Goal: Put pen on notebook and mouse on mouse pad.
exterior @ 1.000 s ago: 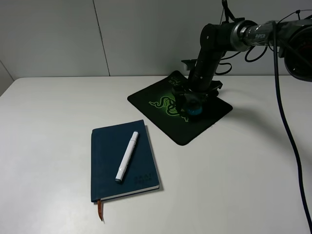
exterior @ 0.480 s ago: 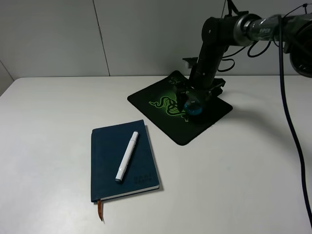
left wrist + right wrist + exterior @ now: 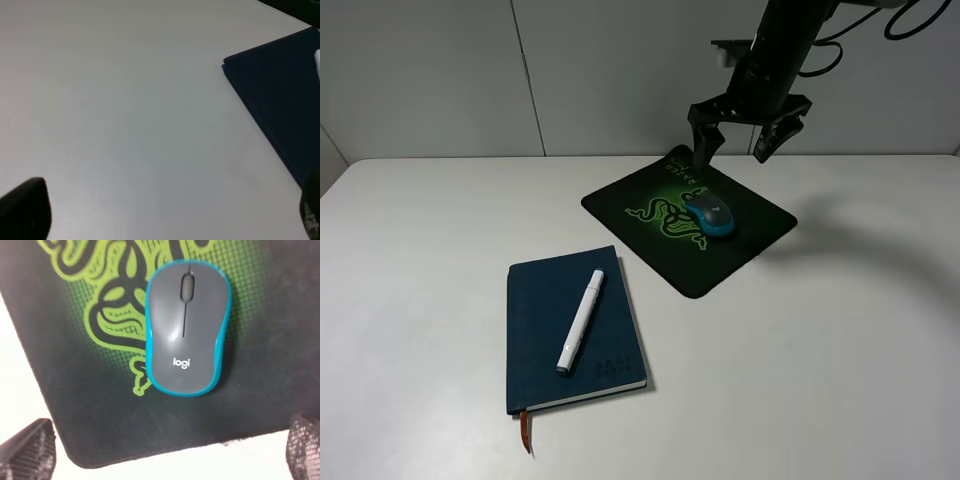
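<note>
Already parked mid-pad: mouse (image 3: 709, 215), light, hard, slick-shelled; grip across teal flanks if needed. Right gripper (image 3: 747, 142) spread wide, empty, upper right of frame.

Appears to be a robotics lab or test bench dressed as an office desk. Plain white table (image 3: 420, 300), bare apart from staged desk items: navy notebook (image 3: 545, 330) with white pen (image 3: 580, 320) lying on it, black mouse pad (image 3: 720, 265) with green snake logo, teal and grey mouse (image 3: 710, 215) marked "logi" resting on it. Backed by blank grey-white wall panels (image 3: 430, 75) with visible seams. Black robot arm (image 3: 780, 50) with trailing cables overhead. No domestic or workshop furnishings visible.
</note>
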Available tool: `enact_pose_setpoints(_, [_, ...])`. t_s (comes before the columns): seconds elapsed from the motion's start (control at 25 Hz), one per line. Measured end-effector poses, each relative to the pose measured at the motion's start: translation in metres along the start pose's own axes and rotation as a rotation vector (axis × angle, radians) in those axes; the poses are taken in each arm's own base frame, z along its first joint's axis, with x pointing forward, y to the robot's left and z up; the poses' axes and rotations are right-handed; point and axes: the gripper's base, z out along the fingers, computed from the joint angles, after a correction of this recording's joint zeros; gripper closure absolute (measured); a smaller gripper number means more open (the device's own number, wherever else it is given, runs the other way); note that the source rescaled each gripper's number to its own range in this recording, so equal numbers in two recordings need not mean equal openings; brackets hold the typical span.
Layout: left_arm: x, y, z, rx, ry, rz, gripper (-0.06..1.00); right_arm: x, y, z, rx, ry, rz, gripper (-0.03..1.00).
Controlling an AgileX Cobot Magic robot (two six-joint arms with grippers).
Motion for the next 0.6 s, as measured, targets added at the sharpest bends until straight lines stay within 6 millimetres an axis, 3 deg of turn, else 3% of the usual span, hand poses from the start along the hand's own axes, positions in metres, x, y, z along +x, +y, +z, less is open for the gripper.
enact_pose_setpoints(0.16, [0.0, 0.0, 0.0, 0.0, 0.0, 0.0, -0.06, 0.002, 0.003, -0.028, 0.001, -0.057, 0.003, -0.03])
enact_pose_setpoints(0.4, [0.0, 0.0, 0.0, 0.0, 0.0, 0.0, -0.06, 0.011, 0.011, -0.086, -0.001, -0.179, 0.013, -0.03])
enact_pose_setpoints(0.6, [0.0, 0.0, 0.0, 0.0, 0.0, 0.0, -0.06, 0.042, 0.017, -0.134, -0.001, -0.247, 0.01, -0.03])
